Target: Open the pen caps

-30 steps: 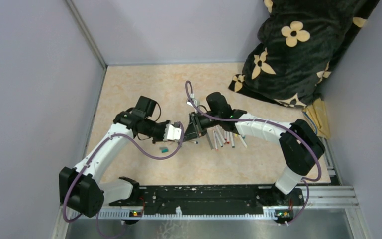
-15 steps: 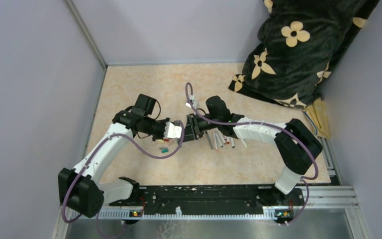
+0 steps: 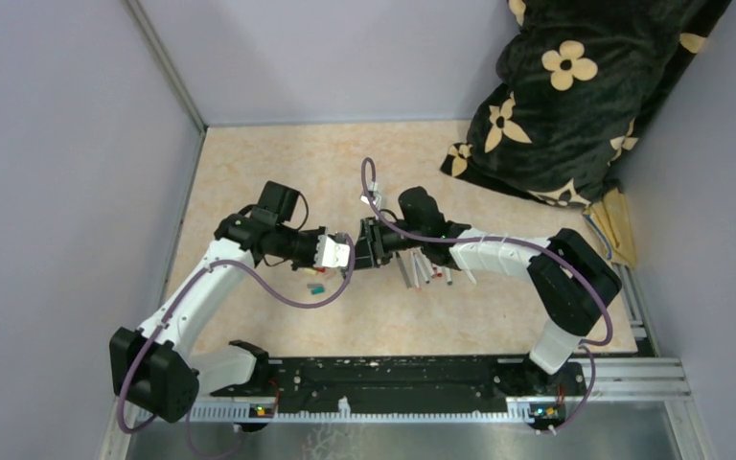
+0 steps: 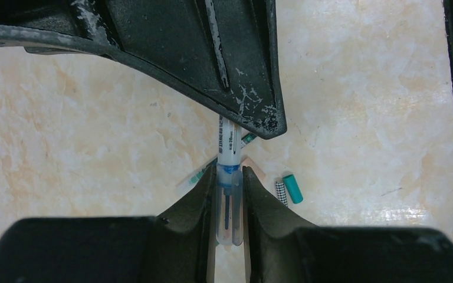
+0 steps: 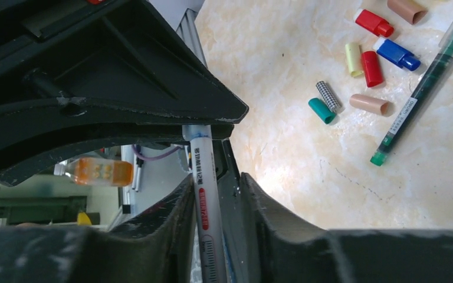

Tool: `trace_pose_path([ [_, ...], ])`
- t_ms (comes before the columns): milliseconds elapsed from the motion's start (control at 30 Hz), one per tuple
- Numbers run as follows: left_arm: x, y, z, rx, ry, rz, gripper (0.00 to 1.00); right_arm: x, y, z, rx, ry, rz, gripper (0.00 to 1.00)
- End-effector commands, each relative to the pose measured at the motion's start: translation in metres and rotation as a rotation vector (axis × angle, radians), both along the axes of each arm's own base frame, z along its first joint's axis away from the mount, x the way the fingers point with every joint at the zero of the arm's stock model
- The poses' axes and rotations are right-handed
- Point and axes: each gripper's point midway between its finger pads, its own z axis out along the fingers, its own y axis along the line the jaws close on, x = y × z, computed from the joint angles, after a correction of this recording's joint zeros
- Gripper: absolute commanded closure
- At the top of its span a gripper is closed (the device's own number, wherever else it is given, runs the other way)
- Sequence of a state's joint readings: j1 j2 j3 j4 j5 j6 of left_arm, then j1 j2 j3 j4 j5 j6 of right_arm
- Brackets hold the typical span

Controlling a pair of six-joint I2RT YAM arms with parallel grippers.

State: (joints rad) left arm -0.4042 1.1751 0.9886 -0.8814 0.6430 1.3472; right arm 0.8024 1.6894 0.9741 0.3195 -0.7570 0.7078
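My two grippers meet tip to tip above the table's middle. The left gripper is shut on the clear, blue-tinted pen cap at the end of a white pen. The right gripper is closing on the barrel of that pen, which lies against one finger. Several loose pen caps lie on the table below: red, blue, yellow, teal and a chequered one. More pens lie in a row under the right arm.
A green-ended pen lies beside the loose caps. A dark flowered blanket fills the far right corner. Grey walls close the left, back and right sides. A black rail runs along the near edge.
The right gripper has barely moved, and its tip still meets the left gripper. The left arm has barely shifted.
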Motion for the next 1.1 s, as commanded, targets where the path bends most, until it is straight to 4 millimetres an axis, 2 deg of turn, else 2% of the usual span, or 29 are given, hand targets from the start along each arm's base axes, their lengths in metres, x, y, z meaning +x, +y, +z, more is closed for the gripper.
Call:
trace_pose_path([
  [0,0.0,-0.004,0.006,-0.019,-0.03,-0.024,0.98,0.006,0.007,0.02,0.038,-0.061,-0.008,0.72],
  [167,-0.005,-0.002,0.0,-0.012,-0.019,-0.035,0.98,0.009,0.008,0.021,0.033,-0.06,-0.012,0.71],
  [400,-0.006,0.001,-0.006,0.007,-0.027,-0.041,0.97,0.01,0.012,0.023,0.033,-0.057,0.005,0.76],
  [500,-0.006,0.001,-0.007,0.012,-0.034,-0.042,0.97,0.01,0.013,0.024,0.033,-0.057,0.01,0.85],
  [567,-0.004,0.001,-0.006,0.014,-0.039,-0.04,0.97,0.01,0.013,0.023,0.032,-0.056,0.011,0.99],
  [633,-0.003,0.001,-0.007,0.018,-0.042,-0.039,0.98,0.008,0.011,0.02,0.024,-0.051,0.013,1.0],
  [800,0.013,0.01,-0.012,0.08,-0.083,0.008,1.0,0.004,-0.001,0.014,-0.006,-0.053,0.002,1.0],
  [933,0.03,0.027,-0.021,0.176,-0.14,0.069,1.0,0.006,-0.018,0.009,-0.036,-0.054,-0.036,1.0],
  [1067,0.04,0.034,-0.023,0.212,-0.174,0.091,1.0,0.002,-0.031,0.002,-0.087,-0.066,-0.052,1.0],
])
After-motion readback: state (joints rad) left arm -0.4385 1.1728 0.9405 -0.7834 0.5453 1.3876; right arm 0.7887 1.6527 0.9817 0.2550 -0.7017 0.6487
